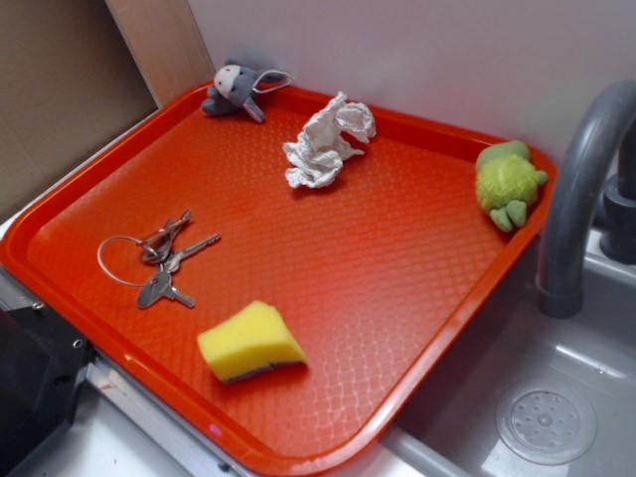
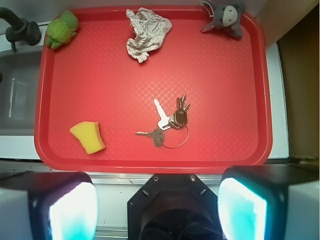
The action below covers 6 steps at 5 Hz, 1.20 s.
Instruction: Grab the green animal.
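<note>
Gripper (image 2: 158,200) released, wide apart; green animal (image 2: 62,29) far off at tray (image 2: 100,75) corner

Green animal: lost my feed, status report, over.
Gripper open, high above the red tray, holding nothing. Green animal at a tray corner by the faucet, untouched. Nothing on it; crumpled paper lies apart.

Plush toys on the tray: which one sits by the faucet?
The green animal, lime and fuzzy, resting on the tray's rim beside the faucet. The grey-and-white plush animal sits in the opposite far corner.
</note>
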Each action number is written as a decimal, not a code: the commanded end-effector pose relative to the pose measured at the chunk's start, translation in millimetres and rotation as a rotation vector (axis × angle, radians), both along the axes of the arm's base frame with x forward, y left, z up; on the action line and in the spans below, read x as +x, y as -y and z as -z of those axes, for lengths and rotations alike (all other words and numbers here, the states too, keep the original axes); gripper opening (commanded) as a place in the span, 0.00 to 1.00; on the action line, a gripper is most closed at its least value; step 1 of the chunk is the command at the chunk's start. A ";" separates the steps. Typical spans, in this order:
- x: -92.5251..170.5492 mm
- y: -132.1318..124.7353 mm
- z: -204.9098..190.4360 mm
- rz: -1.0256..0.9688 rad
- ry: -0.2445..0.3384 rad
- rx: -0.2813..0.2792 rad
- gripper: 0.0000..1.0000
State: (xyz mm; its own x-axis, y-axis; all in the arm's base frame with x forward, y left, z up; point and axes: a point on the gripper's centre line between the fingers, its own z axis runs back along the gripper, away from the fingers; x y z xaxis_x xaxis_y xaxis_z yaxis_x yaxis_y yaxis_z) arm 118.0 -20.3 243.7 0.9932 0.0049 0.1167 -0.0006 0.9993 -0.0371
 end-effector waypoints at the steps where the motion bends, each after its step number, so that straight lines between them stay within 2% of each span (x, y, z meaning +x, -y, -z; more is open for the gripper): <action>1: 0.0 0.0 0.0 0.000 0.000 0.000 1.00; 2: 31.6 23.4 20.4 -0.208 -0.076 0.010 1.00; 3: 69.0 40.4 32.6 -0.366 -0.115 -0.031 1.00; 4: 104.6 59.6 42.1 -0.480 -0.113 -0.144 1.00; 5: 153.4 81.9 70.9 -0.616 -0.085 -0.209 1.00; 6: 187.1 103.0 101.8 -0.632 -0.055 -0.239 1.00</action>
